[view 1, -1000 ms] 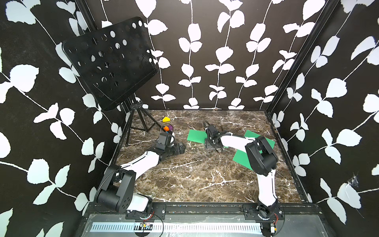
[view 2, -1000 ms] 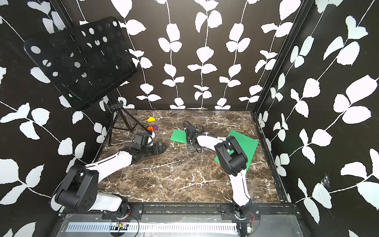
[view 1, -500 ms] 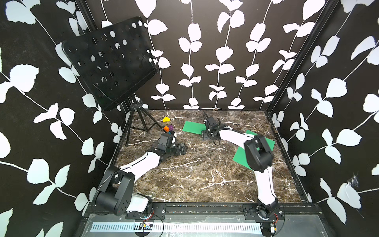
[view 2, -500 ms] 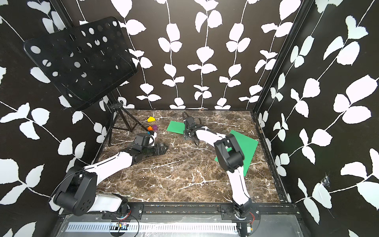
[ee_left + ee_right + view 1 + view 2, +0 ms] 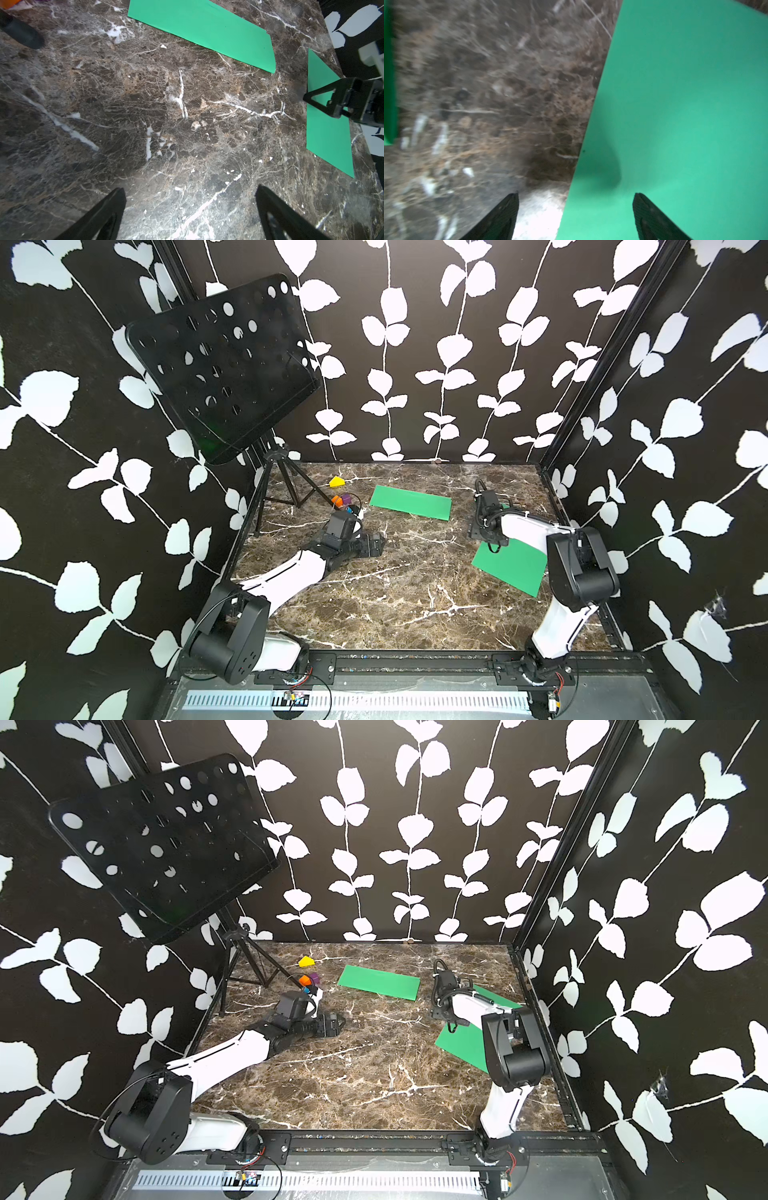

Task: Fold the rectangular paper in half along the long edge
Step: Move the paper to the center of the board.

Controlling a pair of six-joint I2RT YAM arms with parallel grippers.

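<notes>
Marble table [image 5: 395,605], two green papers lying flat on it, apart from each other.

Narrow green paper [image 5: 410,503] — back centre of the table, a little skewed, nothing touching it. In the left wrist view one short end shows two layers slightly out of line.

Wide green sheet [image 5: 509,566] — right side of the table, partly under the right arm.

Right gripper [image 5: 575,194]: jaws spread, nothing between them. One finger [image 5: 648,209] is over the wide green sheet and the other is over bare marble, with the sheet's edge running between them. Contact with the paper: cannot tell, the view is blurred.

Left gripper [image 5: 189,191]: jaws wide apart and empty, low over bare marble left of centre, well apart from both papers.

Also: music stand [image 5: 220,364] at back left, and small coloured blocks [image 5: 341,501] near its legs, just behind the left wrist.
</notes>
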